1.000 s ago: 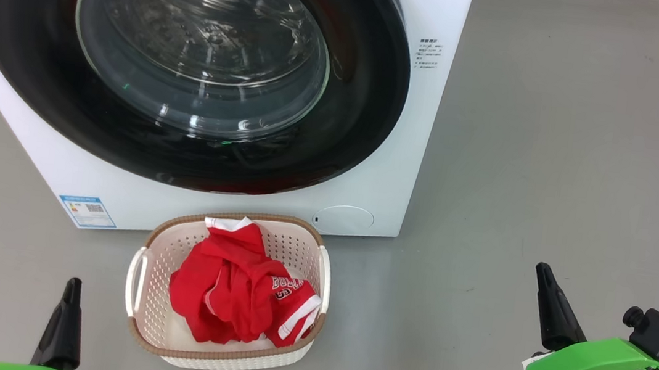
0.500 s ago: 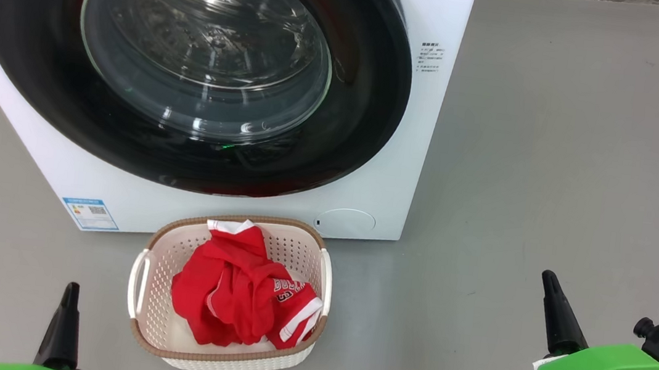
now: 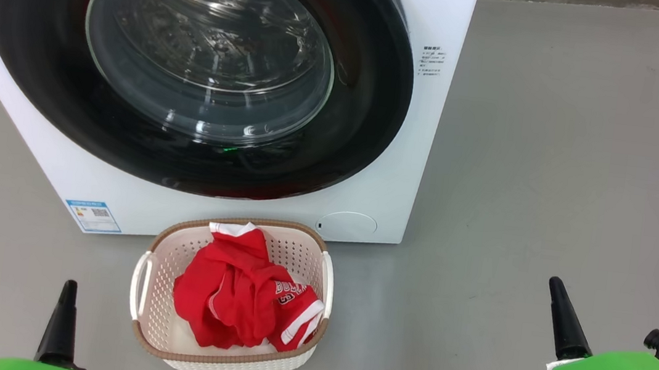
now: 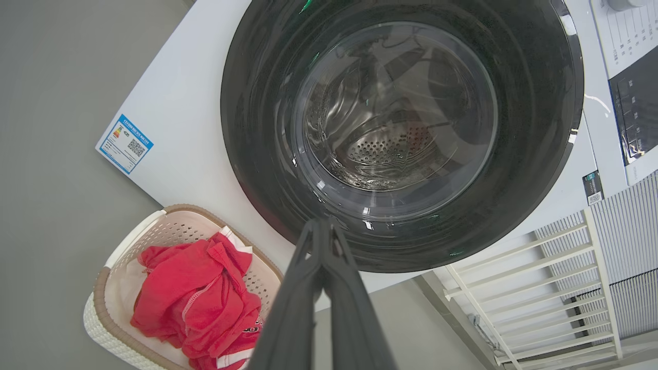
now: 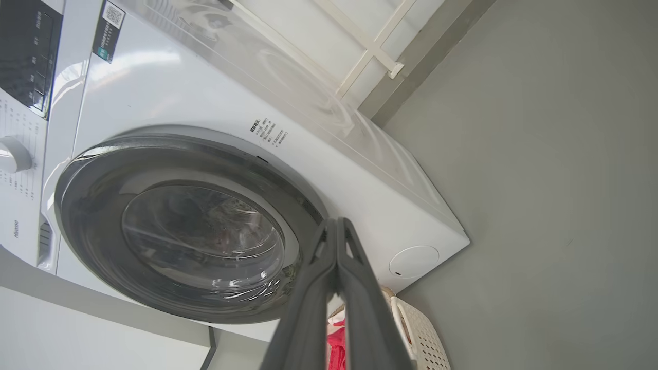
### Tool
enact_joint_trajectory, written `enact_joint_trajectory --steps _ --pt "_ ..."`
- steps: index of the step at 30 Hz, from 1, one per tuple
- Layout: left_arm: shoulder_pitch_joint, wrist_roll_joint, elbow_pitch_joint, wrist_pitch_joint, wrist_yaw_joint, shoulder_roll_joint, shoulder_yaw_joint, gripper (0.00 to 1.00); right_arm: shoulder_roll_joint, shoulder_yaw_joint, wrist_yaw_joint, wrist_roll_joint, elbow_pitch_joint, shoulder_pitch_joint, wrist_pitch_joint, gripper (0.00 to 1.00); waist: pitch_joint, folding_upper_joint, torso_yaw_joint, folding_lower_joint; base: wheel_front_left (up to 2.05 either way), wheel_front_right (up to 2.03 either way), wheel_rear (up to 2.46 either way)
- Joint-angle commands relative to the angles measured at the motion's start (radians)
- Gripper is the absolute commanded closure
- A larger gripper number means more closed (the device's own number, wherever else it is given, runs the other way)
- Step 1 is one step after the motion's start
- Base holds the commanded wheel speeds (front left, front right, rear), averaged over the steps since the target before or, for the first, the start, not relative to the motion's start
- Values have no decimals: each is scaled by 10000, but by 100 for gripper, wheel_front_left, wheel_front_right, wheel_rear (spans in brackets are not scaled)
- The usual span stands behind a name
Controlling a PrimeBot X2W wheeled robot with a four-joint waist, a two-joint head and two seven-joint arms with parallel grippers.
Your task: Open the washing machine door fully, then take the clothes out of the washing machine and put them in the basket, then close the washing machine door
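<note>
The washing machine door [image 3: 371, 90], a black rim around bulging glass, lies closed against the white washing machine [image 3: 441, 24]. The red clothes [image 3: 236, 292] sit crumpled inside the cream basket [image 3: 188, 231] on the floor just before the machine. My left gripper [image 3: 68, 292] is shut and empty at the lower left, to the left of the basket. Off to the lower right, my right gripper [image 3: 556, 288] is shut and empty, well away from the basket. In the left wrist view the shut left gripper [image 4: 320, 226] points at the door [image 4: 401, 118], with the clothes [image 4: 195, 303] below. In the right wrist view the shut right gripper [image 5: 336, 226] overlaps the door's edge [image 5: 195, 231].
Grey floor [image 3: 557, 143] stretches wide to the right of the machine. A blue label [image 3: 93, 215] sits on the machine's lower front. A white slatted rack [image 4: 540, 277] stands beside the machine, and its control panel [image 4: 635, 113] shows at the edge of the left wrist view.
The head camera has shifted slightly, so machine and basket sit a little lower in the picture. My right gripper has drawn back a little toward the lower right. Both grippers stay shut.
</note>
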State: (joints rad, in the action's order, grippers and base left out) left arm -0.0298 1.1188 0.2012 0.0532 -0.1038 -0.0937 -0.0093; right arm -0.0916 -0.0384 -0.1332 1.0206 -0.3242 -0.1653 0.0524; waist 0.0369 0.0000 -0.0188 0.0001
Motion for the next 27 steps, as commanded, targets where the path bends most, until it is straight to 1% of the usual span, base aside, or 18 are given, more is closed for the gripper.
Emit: enact_joint_trajectory --steps 1,27 --pt "-394 282 -151 -85 -138 -110 286 100 12 53 13 379 312 -102 -86 100 -13 0 7 -1 0 0 0" --pt "-583 2545 138 -845 -201 143 734 100 208 -346 19 3059 547 228 -857 100 -172 0 96 -1 0 0 0"
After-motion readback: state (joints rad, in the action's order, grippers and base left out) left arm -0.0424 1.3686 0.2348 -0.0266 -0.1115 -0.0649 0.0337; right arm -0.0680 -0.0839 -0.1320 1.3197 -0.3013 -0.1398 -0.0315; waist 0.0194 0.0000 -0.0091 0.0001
